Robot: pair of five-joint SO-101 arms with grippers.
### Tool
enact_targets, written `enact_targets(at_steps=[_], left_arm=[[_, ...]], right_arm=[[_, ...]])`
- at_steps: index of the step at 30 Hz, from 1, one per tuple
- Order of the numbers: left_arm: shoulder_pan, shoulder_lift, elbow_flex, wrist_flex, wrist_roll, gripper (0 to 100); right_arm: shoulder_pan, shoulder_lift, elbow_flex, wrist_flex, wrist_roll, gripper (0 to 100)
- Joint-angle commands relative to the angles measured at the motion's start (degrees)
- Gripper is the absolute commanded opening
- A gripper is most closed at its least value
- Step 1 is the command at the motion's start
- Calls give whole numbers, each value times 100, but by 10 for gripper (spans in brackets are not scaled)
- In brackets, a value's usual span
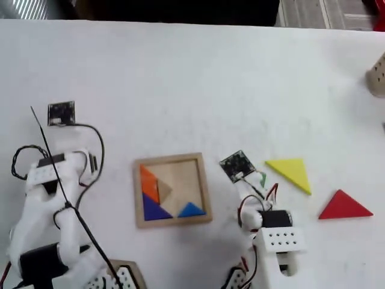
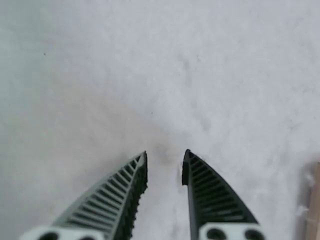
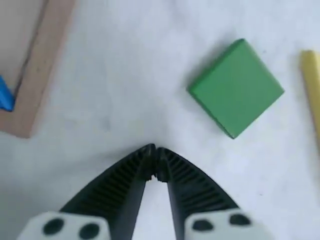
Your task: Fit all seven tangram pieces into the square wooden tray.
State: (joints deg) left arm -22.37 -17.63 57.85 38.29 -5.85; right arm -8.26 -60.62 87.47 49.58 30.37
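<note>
Table (image 1: 180,78): white and wide, carrying everything I'm working with.
Tray (image 1: 168,159): the square wooden tray sits mid-table between my two arms, and its corner (image 3: 42,65) shows close by in my right wrist view.
Yellow triangle (image 1: 290,173): big one, out on the table beyond my right arm, well clear of the tray.
Red triangle (image 1: 344,206): also loose, farther out than the yellow, with bare table between the two.
Orange piece (image 1: 148,180): in the tray, against the side nearest my left arm.
Dark blue triangle (image 1: 154,209): in the tray, tucked into the near corner right under the orange.
Light blue triangle (image 1: 192,210): in the tray, along the near edge.
Tan shape (image 1: 163,188): beside the orange; I can't tell whether it's a piece or bare tray floor.
Green square (image 3: 236,88): loose on the table, just ahead of my right pincer, between tray and yellow.
Right pincer (image 3: 153,162): tips together, holding nothing.
Left pincer (image 2: 164,162): tips a little apart, empty, over bare table.
Tally: three in for certain, three out, so I'd call it about halfway.
</note>
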Motion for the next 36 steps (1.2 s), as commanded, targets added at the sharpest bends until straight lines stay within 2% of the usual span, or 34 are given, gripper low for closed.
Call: enact_targets(at_steps=[1,4,7,11,16,21,26,31,36], left_arm=[[57,-154,-105,26,-53,134],[57,-154,-105,26,-53,134],[57,-154,-105,26,-53,134],[57,-154,-114,26,-53,134],[57,-154,-114,26,-53,134],[57,-154,-114,26,-53,134],[57,-154,-114,26,-53,134],[57,-154,-114,26,-53,134],[57,-154,-114,26,-53,134]], right_arm=[[40,-198,-114,-497,53,17],[286,-611,-220,-567,-132,21],[321,-963,-580,-110,-571,22],[312,-1077,-1248,453,-475,33],[277,-532,-2075,910,53,149],[303,514,-2558,1042,-44,152],[286,1279,-2567,365,-1670,164],[295,1560,-2567,251,-2171,286],[277,1727,-2567,224,-2690,298]])
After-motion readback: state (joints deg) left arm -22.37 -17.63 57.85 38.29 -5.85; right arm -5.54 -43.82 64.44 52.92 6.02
